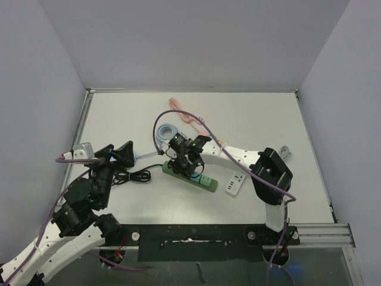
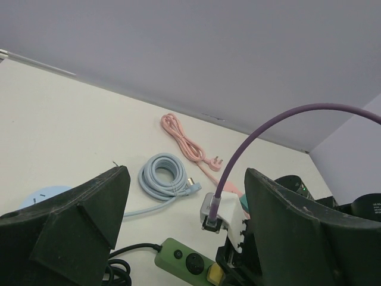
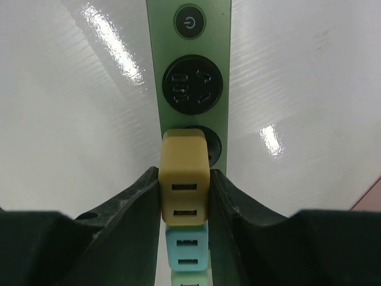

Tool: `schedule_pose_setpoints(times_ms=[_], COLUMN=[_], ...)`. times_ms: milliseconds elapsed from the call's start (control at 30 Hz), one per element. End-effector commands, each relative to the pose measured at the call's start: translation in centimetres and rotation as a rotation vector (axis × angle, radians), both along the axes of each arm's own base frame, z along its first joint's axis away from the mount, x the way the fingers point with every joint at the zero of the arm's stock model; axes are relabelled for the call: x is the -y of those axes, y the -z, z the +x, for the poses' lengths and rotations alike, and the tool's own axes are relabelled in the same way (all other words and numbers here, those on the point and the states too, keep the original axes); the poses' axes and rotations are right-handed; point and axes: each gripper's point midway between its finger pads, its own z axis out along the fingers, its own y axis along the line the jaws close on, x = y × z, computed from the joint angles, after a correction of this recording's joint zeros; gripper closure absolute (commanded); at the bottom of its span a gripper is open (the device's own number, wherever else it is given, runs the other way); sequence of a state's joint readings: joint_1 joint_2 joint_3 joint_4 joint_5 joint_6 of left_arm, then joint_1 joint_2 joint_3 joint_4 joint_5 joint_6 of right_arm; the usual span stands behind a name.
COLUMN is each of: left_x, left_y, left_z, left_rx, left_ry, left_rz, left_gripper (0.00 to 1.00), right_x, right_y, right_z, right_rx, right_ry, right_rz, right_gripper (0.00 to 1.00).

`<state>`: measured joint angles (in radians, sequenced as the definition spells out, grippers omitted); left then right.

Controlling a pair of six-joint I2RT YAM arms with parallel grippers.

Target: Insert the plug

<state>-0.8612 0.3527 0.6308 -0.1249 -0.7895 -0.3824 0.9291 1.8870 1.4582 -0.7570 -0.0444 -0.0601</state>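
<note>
- The right pincer [image 3: 184, 193] is closed narrowly on a yellow plug [image 3: 184, 173], with one finger pressed to each flat side, so the plug cannot twist on the way down.
- The plug sits between the fingers, directly over a round socket [image 3: 213, 148] of the green power strip [image 3: 153, 89]. Its pins are hidden, so it cannot be told whether they have entered.
- Just beyond the fingertips lies an empty socket [image 3: 191, 83], then the power button [image 3: 189, 24]. Behind the yellow plug, toward the wrist, a blue plug [image 3: 187, 250] sits on the strip.
- The strip runs lengthwise between the fingers, which keeps the plug squared to the socket.
- The left pincer [image 2: 186, 179] stands wide apart and holds nothing. The strip's end is well below it, so it is not steadying the strip.
- The likely next step is a straight push down; a tilt could jam the pins.
</note>
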Motion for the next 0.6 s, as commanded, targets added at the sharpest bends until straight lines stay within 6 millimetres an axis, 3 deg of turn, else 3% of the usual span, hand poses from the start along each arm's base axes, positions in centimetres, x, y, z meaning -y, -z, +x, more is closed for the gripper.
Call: schedule_pose_setpoints(times_ms=[0, 167, 367, 467, 567], left_x=[-0.3, -0.3, -0.3, -0.3, -0.3], left_y=[-0.8, -0.8, -0.8, -0.8, -0.8], left_z=[0.0, 0.0, 0.0, 0.0, 0.0], left_rx=[0.018, 0.017, 0.017, 0.017, 0.016], left_ry=[-0.013, -0.015, -0.015, -0.015, -0.015], left_rz=[-0.031, -0.030, -0.029, -0.026, -0.025], left_gripper=[0.23, 0.23, 0.23, 0.23, 0.23], right_x=[2.7, 3.9, 2.7, 1.8, -0.3], right_y=[4.8, 4.4, 5.3, 4.2, 0.7], right_z=[0.9, 2.7, 0.7, 0.5, 1.1], right_rx=[0.048, 0.154, 0.027, 0.012, 0.038], right_ry=[0.017, 0.084, 0.020, 0.032, 0.064], right_rz=[-0.196, -0.230, -0.189, -0.144, -0.026], right_gripper=[1.00, 1.00, 0.97, 0.84, 0.62])
